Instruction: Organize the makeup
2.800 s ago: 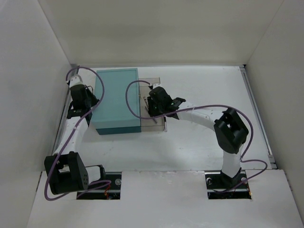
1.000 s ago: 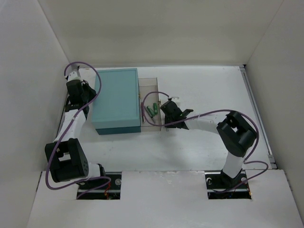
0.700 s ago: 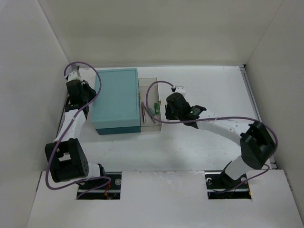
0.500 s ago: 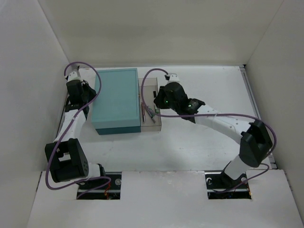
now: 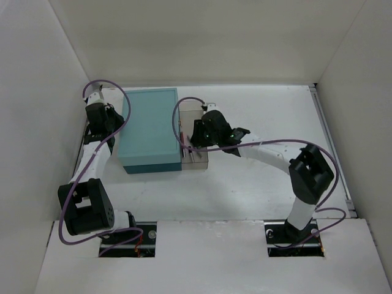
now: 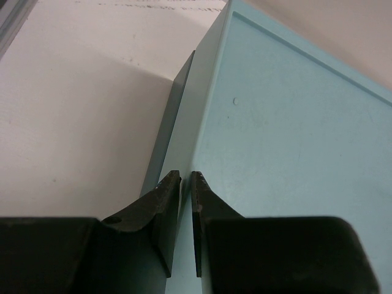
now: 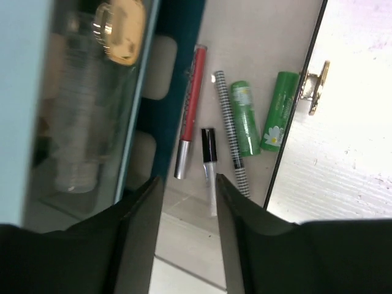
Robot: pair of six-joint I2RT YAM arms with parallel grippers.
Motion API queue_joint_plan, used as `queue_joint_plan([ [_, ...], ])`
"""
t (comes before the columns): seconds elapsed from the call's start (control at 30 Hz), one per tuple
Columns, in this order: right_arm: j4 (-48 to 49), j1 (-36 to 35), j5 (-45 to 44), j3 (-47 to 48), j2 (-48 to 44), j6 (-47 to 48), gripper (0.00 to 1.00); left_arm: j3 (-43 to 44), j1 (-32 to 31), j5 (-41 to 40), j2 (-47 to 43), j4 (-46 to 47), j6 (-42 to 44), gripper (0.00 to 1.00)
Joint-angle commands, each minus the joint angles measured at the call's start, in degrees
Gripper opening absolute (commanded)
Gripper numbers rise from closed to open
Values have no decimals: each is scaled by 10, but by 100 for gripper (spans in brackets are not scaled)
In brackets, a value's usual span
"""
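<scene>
The clear drawer (image 5: 203,161) sticks out of the right side of the big teal box (image 5: 149,127). In the right wrist view it holds a red pencil with a silver end (image 7: 190,107), a black-capped clear tube (image 7: 209,160), a checkered pencil (image 7: 231,136) and two green tubes (image 7: 244,120) (image 7: 278,109). My right gripper (image 7: 188,184) is open and empty just above the drawer's near end (image 5: 192,139). My left gripper (image 6: 185,178) is shut, its tips against the box's left top edge (image 5: 119,130).
The drawer's gold handle (image 7: 316,85) is on its outer wall. A gold round piece (image 7: 120,24) and a pale bottle show through the clear wall inside the box. White walls enclose the table (image 5: 263,177) on three sides.
My right arm has swung from beside the drawer to over it, hiding some of its contents from above. The drawer has slid slightly toward the box. The left arm has held still over the last second.
</scene>
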State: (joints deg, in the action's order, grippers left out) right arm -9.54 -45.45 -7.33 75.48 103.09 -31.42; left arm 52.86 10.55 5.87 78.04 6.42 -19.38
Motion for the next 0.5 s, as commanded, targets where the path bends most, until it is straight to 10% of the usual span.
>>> queue_joint_plan([
  [0.0,31,6,2,-18,-62,5,51,-18,9,-51,12,-90,23,10],
  [0.47,24,90,7,-74,-19,-32,23,-15,2,-51,19,-98,26,10],
])
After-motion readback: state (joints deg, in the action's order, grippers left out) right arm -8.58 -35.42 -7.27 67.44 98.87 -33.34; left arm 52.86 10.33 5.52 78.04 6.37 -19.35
